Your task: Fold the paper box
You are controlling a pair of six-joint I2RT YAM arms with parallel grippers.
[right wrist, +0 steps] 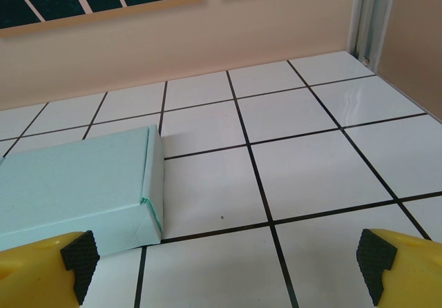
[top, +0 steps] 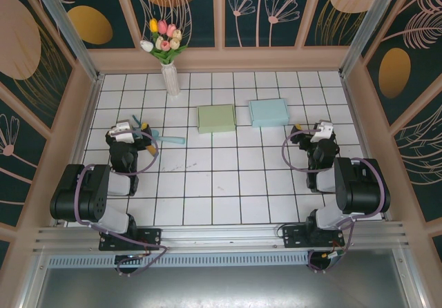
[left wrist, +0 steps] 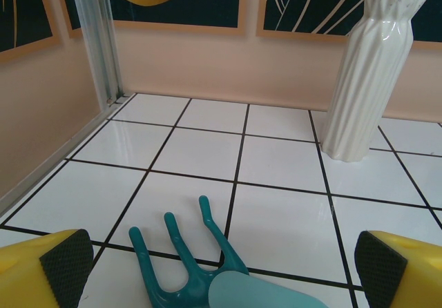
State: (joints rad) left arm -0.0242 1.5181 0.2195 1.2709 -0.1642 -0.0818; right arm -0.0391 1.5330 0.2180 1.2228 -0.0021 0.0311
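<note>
Two folded paper boxes lie on the white tiled table: a pale green box (top: 216,119) near the middle and a light blue box (top: 268,112) to its right. In the right wrist view the light blue box (right wrist: 76,190) sits at the left, just ahead of the left fingertip. My right gripper (top: 320,130) (right wrist: 224,270) is open with bare tile between its fingers. My left gripper (top: 131,130) (left wrist: 214,270) is open too, standing over a teal toy rake (left wrist: 186,260).
The teal rake (top: 162,137) lies by the left gripper, its handle pointing right. A white vase (top: 170,79) (left wrist: 366,73) of tulips stands at the back left. Pink walls and metal posts (left wrist: 97,39) fence the table in. Bare tiles lie between the two arms.
</note>
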